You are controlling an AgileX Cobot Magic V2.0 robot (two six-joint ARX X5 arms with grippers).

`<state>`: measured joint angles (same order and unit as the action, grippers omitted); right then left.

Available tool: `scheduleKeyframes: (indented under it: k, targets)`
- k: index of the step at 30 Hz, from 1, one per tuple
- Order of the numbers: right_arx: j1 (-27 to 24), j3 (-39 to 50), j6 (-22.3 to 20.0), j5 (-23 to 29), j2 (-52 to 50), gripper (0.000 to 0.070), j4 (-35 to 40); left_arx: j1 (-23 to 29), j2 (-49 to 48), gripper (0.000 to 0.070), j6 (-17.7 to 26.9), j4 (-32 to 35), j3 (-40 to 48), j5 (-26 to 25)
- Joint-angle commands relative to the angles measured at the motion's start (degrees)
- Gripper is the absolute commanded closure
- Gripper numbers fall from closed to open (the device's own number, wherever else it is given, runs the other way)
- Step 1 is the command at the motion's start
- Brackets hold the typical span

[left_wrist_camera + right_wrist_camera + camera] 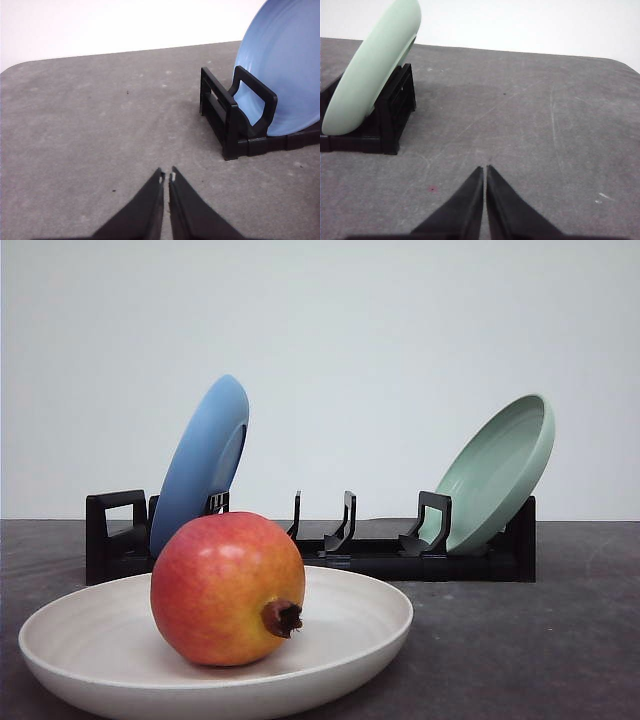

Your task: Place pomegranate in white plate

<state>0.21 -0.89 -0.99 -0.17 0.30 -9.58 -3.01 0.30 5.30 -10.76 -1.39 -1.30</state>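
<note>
L fingers [159, 181]: tips together, holding nothing, over bare table [90, 130].
R fingers [479, 174]: same, pinched closed, empty.
Pomegranate [228, 588]: sits in white plate [360, 625], crown twd cam.

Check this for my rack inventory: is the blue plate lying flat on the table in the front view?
No, the blue plate stands tilted on edge in the black rack behind the pomegranate.

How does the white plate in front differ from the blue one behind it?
The white plate lies flat on the table and holds the pomegranate; the blue plate stands tilted on edge in the black rack and holds nothing. The white plate sits nearer the camera. Both are round and shallow.
</note>
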Motion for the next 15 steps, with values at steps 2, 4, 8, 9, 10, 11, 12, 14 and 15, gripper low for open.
scheduleKeyframes:
  k: [2,4,8,9,10,11,12,14,15]
  targets:
    - [-0.1,0.2,1.0,0.2,-0.1,0.0697,0.7,0.0,-0.1,0.0700,0.0,0.0,0.7,0.2]
    - [-0.1,0.2,1.0,0.2,-0.1,0.0696,0.7,0.0,-0.1,0.0700,0.0,0.0,0.7,0.2]
    - [-0.1,0.2,1.0,0.2,-0.1,0.0697,0.7,0.0,-0.1,0.0700,0.0,0.0,0.7,0.2]
    - [-0.1,0.2,1.0,0.2,-0.1,0.0697,0.7,0.0,-0.1,0.0700,0.0,0.0,0.7,0.2]
    - [-0.1,0.2,1.0,0.2,-0.1,0.0697,0.7,0.0,-0.1,0.0700,0.0,0.0,0.7,0.2]
    - [-0.1,0.2,1.0,0.2,-0.1,0.0697,0.7,0.0,-0.1,0.0700,0.0,0.0,0.7,0.2]
    - [-0.1,0.2,1.0,0.2,-0.1,0.0697,0.7,0.0,-0.1,0.0700,0.0,0.0,0.7,0.2]
    - [-0.1,0.2,1.0,0.2,-0.1,0.0696,0.7,0.0,-0.1,0.0700,0.0,0.0,0.7,0.2]
    - [-0.1,0.2,1.0,0.2,-0.1,0.0697,0.7,0.0,-0.1,0.0700,0.0,0.0,0.7,0.2]
